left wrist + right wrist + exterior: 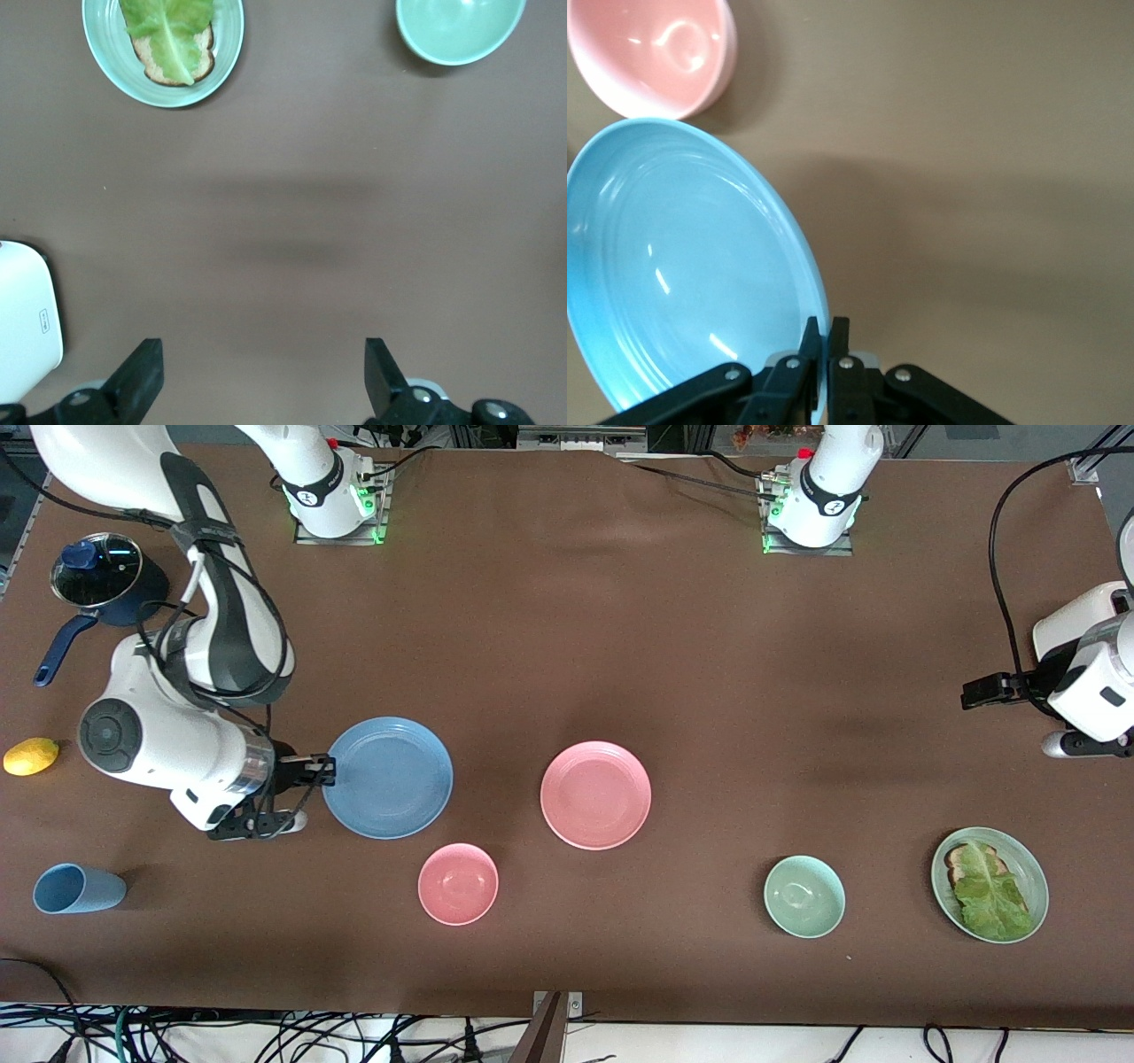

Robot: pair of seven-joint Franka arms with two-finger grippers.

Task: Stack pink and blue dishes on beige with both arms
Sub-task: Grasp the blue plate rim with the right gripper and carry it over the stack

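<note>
The blue plate sits toward the right arm's end of the table. My right gripper is shut on its rim at the edge toward that end. In the right wrist view the fingertips pinch the blue plate rim, one finger on each face. The pink plate lies flat on the table beside it, near the middle. My left gripper hangs open and holds nothing, high over bare table at the left arm's end; its left gripper fingers stand wide apart. No beige plate is in view.
A pink bowl, a green bowl and a green oval plate with toast and lettuce stand nearer the front camera. A blue cup, a lemon and a lidded pot are at the right arm's end. A white flat object lies below the left gripper.
</note>
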